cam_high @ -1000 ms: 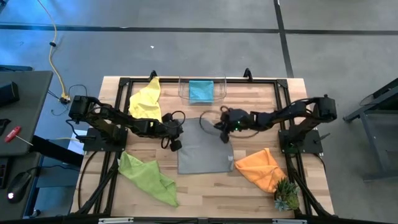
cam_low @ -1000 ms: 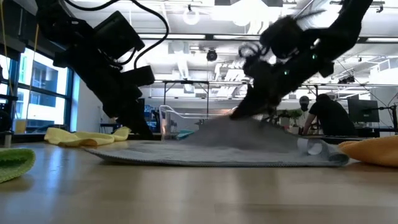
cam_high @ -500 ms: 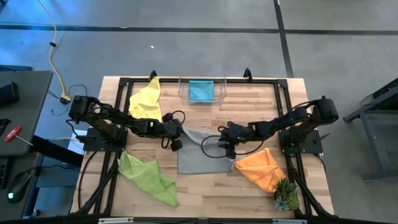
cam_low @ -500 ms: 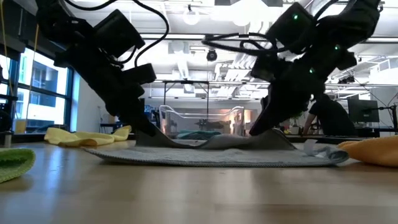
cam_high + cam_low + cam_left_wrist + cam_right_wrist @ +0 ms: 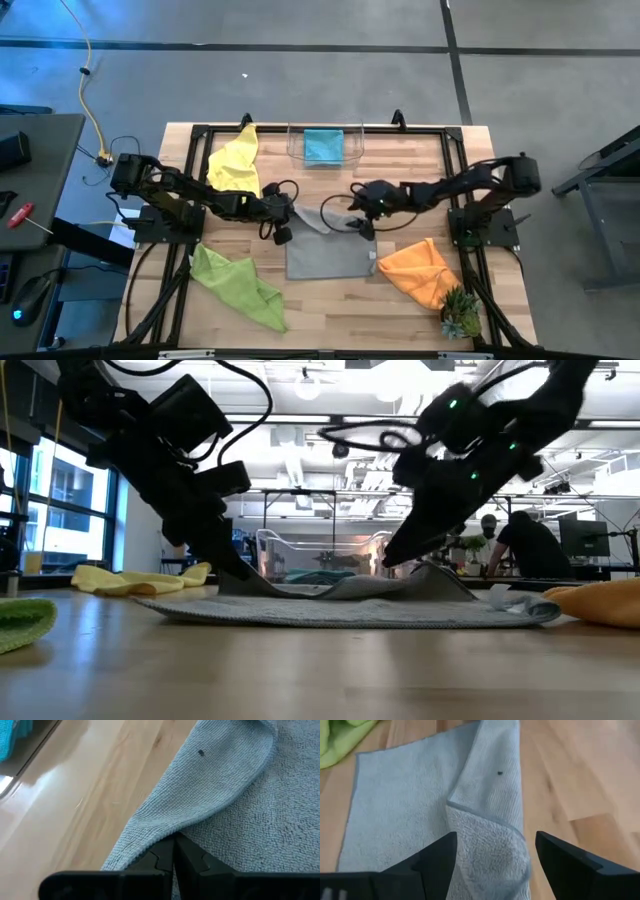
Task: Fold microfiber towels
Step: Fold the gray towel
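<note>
1. The grey towel (image 5: pixel 328 248) lies flat in the middle of the table (image 5: pixel 330 310), between the two arms. Its far edge is turned over toward the near side, so a loose fold lies on top of the flat part.
2. The left gripper (image 5: pixel 173 851) has its fingers closed on the far left corner of the grey towel. The cloth comes out directly from between the two fingertips and lifts a little from the wood.
3. The right gripper (image 5: pixel 492 851) is open, its fingers (image 5: pixel 436 857) wide apart. It hangs just above the folded far edge and does not touch it; the fold lies free between and below the fingers.
4. The yellow towel (image 5: pixel 236 160) lies at the far left, the lime green towel (image 5: pixel 240 285) at the near left, and the orange towel (image 5: pixel 420 270) at the near right.
5. The teal blue towel (image 5: pixel 323 145) lies inside the clear bin (image 5: pixel 352 145) at the far edge.
</note>
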`<state>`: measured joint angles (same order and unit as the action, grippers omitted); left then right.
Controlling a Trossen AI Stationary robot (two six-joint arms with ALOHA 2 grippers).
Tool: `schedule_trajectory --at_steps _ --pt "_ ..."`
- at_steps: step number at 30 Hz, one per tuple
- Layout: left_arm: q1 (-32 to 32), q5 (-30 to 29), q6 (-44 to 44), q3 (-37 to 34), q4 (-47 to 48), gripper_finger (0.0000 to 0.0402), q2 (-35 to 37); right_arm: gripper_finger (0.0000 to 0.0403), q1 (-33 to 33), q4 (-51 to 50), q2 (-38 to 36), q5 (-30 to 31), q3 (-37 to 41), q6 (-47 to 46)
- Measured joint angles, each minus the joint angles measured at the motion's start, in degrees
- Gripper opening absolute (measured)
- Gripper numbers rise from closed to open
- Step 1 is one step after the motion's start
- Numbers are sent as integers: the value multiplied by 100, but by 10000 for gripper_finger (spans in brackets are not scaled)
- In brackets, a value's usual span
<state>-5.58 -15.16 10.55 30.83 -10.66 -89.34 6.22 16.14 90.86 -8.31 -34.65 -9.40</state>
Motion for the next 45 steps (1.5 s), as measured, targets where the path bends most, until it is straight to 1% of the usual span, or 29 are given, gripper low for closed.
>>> schedule_trajectory --at_steps 5,8,10,13,18,22,24,26,28,33,36,41,45 --pt "0 101 -26 0 5 0 0 259 251 -271 576 -824 -462 87" --pt "0 105 -24 0 22 0 0 238 288 -753 894 -926 -791 123" --pt "0 105 -33 0 40 0 0 213 291 -1049 1036 -926 -1006 230" --pt "0 106 -88 0 60 0 0 162 285 -1357 1116 -919 -1209 391" --pt "2 105 -85 0 68 0 0 73 260 -1394 990 -921 -1287 495" --pt "2 105 -79 0 142 0 0 16 265 -1481 827 -908 -1290 539" --pt "2 103 -74 0 190 0 0 5 265 -1533 706 -854 -1290 539" --pt "2 103 -73 0 200 0 -2 9 265 -1610 535 -766 -1290 539" --pt "2 103 -87 0 195 0 -2 12 263 -1736 304 -457 -1290 531" --pt "-5 83 -177 0 207 0 37 2 341 -2424 -281 848 -1290 443" --pt "-65 32 -175 0 214 0 37 3 430 -2681 -396 1516 -1290 311" --pt "-156 -220 -131 0 210 0 39 1 481 -2784 -234 2072 -1289 299" --pt "-199 -235 -81 0 221 0 42 1 481 -2729 -60 2423 -1287 340"
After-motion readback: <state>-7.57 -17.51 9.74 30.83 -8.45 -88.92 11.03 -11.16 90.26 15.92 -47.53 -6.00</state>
